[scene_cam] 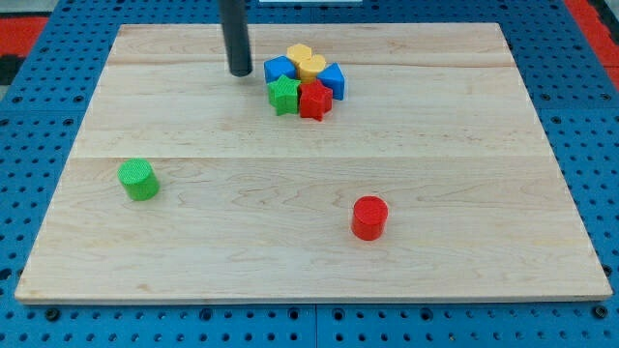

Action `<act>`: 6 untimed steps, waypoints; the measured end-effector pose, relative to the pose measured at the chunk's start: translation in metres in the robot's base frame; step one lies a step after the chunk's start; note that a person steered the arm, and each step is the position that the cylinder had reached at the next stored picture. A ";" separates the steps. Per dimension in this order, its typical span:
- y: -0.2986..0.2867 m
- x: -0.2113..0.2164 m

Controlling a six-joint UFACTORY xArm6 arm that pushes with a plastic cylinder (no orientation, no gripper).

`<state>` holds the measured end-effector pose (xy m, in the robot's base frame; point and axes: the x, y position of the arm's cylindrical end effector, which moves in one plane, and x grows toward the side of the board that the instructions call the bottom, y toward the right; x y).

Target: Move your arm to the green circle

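Note:
The green circle (138, 179) is a short green cylinder standing alone at the view's left on the wooden board (309, 242). My rod comes down from the view's top and my tip (240, 72) rests on the board near the top centre. The tip is well above and to the right of the green circle, with bare board between them. The tip stands just left of a cluster of blocks and does not touch it.
The cluster at top centre holds a blue block (279, 69), a yellow block (306, 62), another blue block (334, 79), a green star (283, 95) and a red star (314, 99). A red circle (369, 217) stands at lower right.

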<state>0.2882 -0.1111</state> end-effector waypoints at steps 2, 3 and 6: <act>-0.028 0.070; -0.030 0.124; -0.117 0.172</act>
